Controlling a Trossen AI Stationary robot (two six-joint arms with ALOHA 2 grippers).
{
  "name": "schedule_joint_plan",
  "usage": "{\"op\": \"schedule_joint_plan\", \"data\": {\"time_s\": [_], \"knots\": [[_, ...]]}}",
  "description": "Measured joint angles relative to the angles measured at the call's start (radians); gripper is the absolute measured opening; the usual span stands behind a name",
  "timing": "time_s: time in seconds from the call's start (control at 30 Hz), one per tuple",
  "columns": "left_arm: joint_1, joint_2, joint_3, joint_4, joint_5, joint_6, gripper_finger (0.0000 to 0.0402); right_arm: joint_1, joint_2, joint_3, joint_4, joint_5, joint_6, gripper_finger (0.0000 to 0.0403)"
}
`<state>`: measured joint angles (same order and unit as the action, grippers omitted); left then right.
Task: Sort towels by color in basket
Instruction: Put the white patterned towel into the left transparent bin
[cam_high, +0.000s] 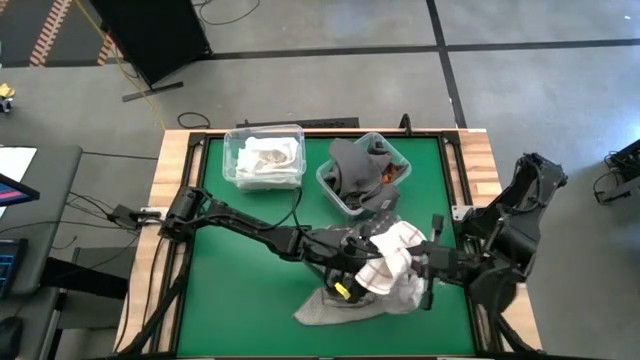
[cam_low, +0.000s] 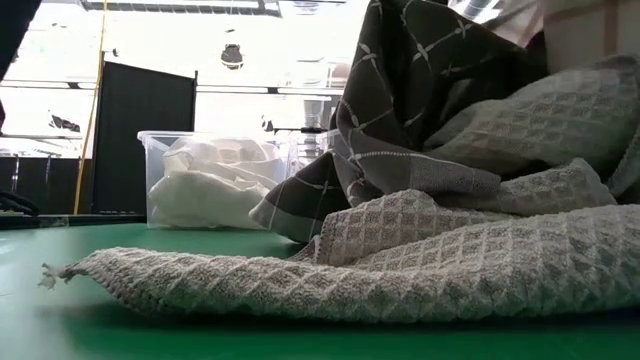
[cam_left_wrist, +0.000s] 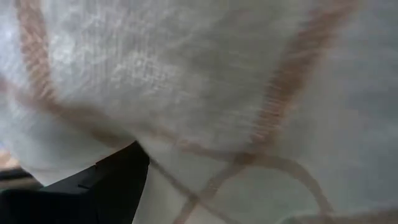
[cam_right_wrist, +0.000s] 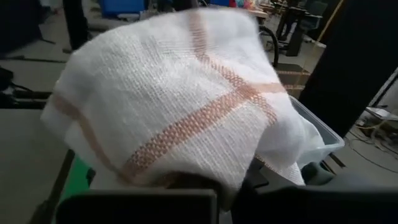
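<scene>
- Already sorted: white towels (cam_high: 265, 158) filled your clear bin (cam_high: 233, 175); dark towels (cam_high: 362, 168) filled the grey bin (cam_high: 330, 186).
- Pending: white striped towel (cam_high: 392, 252), grey towel (cam_high: 345, 303), mid-counter (cam_high: 240, 290).
- Left hand (cam_high: 378, 250) spread under it; right hand (cam_high: 425, 262) pinched that towel.

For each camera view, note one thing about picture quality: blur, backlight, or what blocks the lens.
High view: evenly lit, sharp. Low view: windows behind glare bright, the light grey towel fills the foreground. Left wrist view: the white checked towel covers the lens, blurred. Right wrist view: same towel close, edges soft.
</scene>
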<state>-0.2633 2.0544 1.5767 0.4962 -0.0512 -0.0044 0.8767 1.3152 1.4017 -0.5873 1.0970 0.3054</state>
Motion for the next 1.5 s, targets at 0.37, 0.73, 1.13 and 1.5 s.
{"op": "schedule_joint_plan", "data": {"time_s": [0.37,0.73,1.13,1.5], "knots": [[-0.006,0.010,-0.002,0.027,0.001,0.101,0.0202,-0.078,0.100,0.000,0.047,-0.111,0.015,0.0041],[-0.006,-0.035,-0.002,-0.155,0.013,0.217,0.0019,0.028,0.104,0.000,0.036,-0.132,0.036,0.0042],[-0.071,-0.363,-0.001,-0.846,-0.246,0.281,0.0019,0.156,0.126,0.000,-0.193,-0.141,0.305,0.0045],[-0.123,-0.498,-0.003,-1.428,-0.355,-0.053,0.0019,0.011,0.291,0.000,-0.233,-0.236,0.293,0.0161]]}}
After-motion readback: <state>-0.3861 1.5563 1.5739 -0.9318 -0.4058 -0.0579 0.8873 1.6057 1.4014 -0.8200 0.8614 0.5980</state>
